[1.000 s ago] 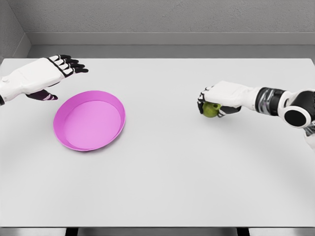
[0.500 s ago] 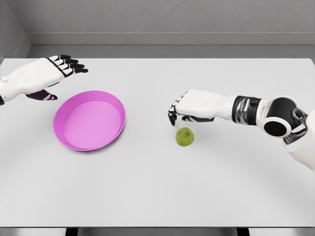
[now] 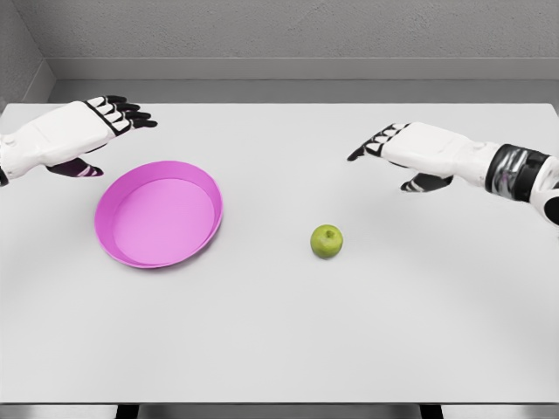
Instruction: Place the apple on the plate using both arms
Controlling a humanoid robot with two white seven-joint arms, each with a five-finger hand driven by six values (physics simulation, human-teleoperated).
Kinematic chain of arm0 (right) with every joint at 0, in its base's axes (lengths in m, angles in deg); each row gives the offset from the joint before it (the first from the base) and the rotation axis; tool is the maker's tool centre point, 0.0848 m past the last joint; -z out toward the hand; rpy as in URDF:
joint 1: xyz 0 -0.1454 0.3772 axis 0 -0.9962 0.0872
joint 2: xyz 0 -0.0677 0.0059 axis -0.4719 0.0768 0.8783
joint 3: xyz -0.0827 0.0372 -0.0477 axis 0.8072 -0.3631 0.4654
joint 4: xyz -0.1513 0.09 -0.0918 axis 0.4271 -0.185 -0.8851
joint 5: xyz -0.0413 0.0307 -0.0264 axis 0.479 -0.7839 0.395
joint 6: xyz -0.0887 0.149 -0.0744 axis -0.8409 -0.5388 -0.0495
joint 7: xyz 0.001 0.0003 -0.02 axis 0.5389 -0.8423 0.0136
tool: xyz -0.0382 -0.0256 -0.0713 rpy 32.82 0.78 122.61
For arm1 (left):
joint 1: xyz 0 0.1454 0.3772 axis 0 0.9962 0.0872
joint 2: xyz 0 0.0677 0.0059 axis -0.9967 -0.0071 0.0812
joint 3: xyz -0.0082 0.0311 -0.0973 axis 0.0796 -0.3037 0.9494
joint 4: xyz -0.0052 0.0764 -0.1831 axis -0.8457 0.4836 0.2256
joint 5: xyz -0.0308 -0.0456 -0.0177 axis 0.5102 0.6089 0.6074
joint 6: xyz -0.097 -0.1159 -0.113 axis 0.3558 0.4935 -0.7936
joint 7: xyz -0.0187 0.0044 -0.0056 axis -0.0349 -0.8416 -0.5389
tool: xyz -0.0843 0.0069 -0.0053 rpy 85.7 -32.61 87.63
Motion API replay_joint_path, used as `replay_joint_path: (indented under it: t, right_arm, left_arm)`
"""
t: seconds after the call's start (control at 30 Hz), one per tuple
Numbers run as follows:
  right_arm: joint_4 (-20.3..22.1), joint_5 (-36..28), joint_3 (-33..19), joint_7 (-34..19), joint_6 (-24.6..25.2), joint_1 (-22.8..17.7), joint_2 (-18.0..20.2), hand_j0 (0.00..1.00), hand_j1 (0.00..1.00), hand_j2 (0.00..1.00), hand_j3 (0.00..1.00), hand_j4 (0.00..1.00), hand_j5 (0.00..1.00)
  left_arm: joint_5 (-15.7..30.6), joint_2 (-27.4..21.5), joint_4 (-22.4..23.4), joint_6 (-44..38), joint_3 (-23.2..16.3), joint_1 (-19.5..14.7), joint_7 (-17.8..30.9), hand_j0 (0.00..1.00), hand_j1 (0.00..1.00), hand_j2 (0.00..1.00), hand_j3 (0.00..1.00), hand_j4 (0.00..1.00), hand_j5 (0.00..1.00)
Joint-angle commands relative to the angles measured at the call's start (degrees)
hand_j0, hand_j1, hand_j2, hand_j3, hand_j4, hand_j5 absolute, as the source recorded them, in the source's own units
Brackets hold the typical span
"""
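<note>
Head view: green apple [image 3: 327,241] alone on white desk [image 3: 288,340], right of centre, well apart from pink plate [image 3: 158,213] at left. Right hand [image 3: 410,150] above desk beyond apple, fingers spread wide, holding nothing, clear of the fruit. Left hand [image 3: 79,131] raised just behind plate's far rim, fingers extended and relaxed, likewise holding nothing. Plate bare inside.

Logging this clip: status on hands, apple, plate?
Left robot hand open behind plate. Right robot hand open, holding nothing. Apple on table, right of plate. Nothing between them.
</note>
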Motion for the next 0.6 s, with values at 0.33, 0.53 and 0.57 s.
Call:
replay_joint_path:
  t: [0.33, 0.53, 0.57]
  right_arm:
    - [-7.9, -0.1, -10.2, 0.0, -11.5, -1.8, 0.0, 1.0, 1.0, 1.0, 1.0, 1.0, 1.0]
    - [-5.8, -0.2, -10.5, 0.0, -11.3, -3.8, 1.0, 1.0, 1.0, 1.0, 1.0, 1.0, 1.0]
    - [-5.7, -0.2, -10.5, 0.0, -11.3, -3.8, 1.1, 1.0, 1.0, 1.0, 1.0, 1.0, 1.0]
  left_arm:
    - [-12.4, 3.0, -15.0, -0.1, -1.8, -0.7, -0.7, 1.0, 1.0, 1.0, 1.0, 1.0, 1.0]
    - [-13.0, 9.9, -15.7, -0.1, -9.7, -5.2, 0.2, 1.0, 1.0, 1.0, 1.0, 1.0, 1.0]
    - [-12.3, 10.4, -15.6, -0.1, -12.7, -6.6, 0.2, 1.0, 1.0, 1.0, 1.0, 1.0, 1.0]
